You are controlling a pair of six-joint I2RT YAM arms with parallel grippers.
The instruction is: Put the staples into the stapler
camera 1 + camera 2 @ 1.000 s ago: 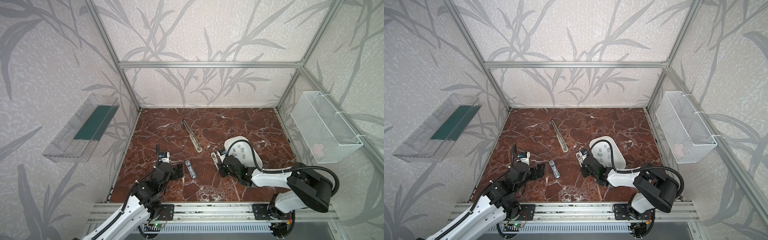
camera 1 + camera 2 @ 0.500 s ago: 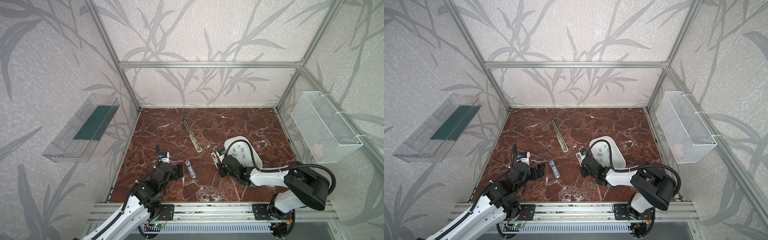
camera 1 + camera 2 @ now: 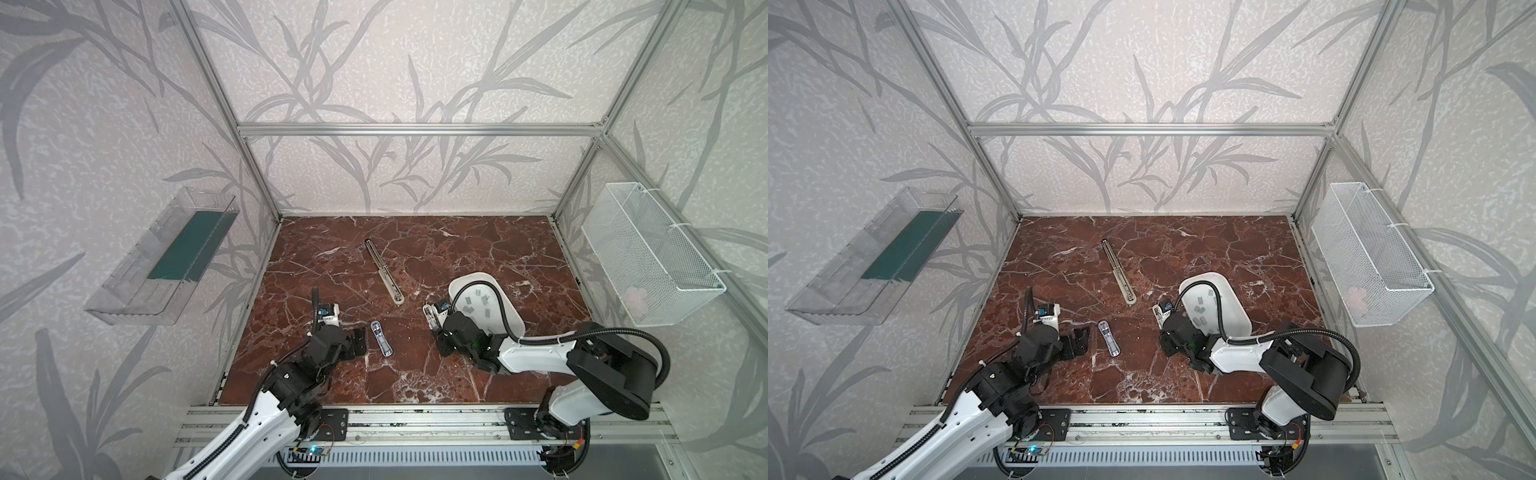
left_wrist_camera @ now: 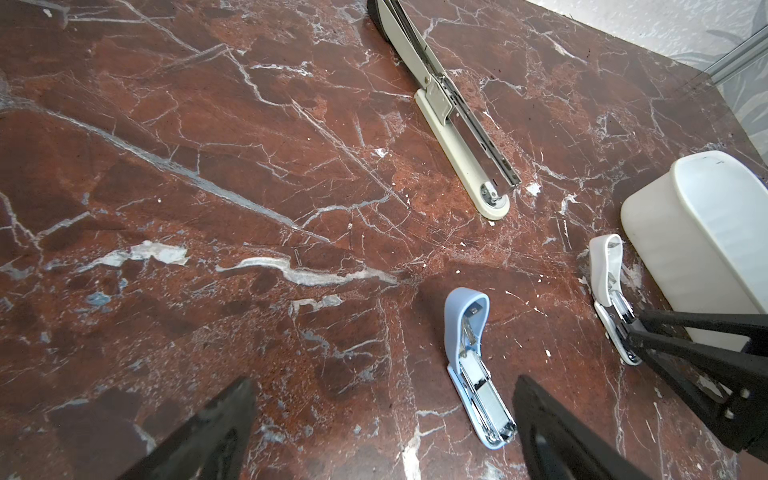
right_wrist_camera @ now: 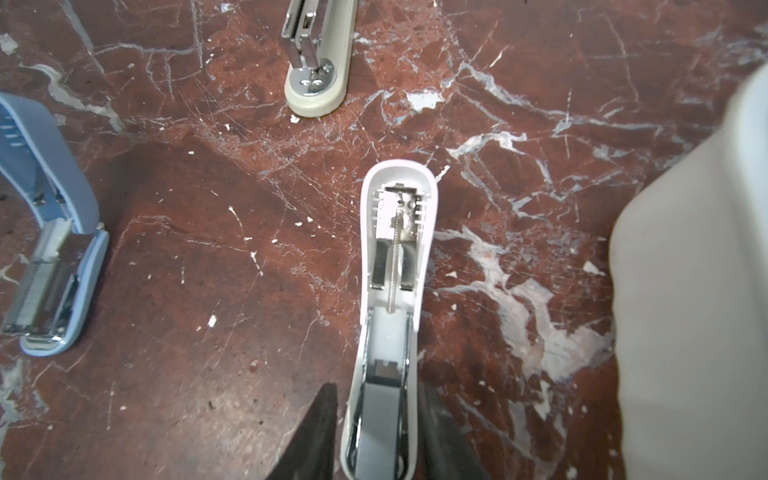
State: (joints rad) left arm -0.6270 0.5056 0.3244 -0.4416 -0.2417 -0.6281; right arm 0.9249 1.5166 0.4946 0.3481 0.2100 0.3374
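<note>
**Bench stock, staple-loading job.** Clock face laid on the table (image 3: 332,257) as seen in a top view, twelve at the back wall.

1. **White stapler** (image 5: 395,257): at four o'clock from centre, hinged open, just beside the tray. We count one grey strip (image 5: 380,432) of staples lying in its channel.
2. **Right gripper** (image 5: 374,399): low over the white stapler. Its jaws are parted, one finger on each side of the channel's front end. We see nothing pinched between them.
3. **Tray** (image 3: 478,274): white, at three o'clock. Several loose staples (image 3: 469,308) lie scattered in it.
4. **Blue stapler** (image 4: 469,349): at seven o'clock, hinged open, with a block of staples showing in its channel.
5. **Left gripper** (image 4: 384,382): at eight o'clock, jaws spread wide and empty. It is just beside the blue stapler, not touching it.
6. **Cream stapler** (image 4: 457,137): the long one, at twelve o'clock, folded out flat. We cannot tell whether its channel is filled.

**Progress, as we judge it:** the blue and white staplers each carry staples, so the loading itself looks largely done for those two. Both lids are still up and have to be closed. The cream stapler may yet need a strip from the tray.
</note>
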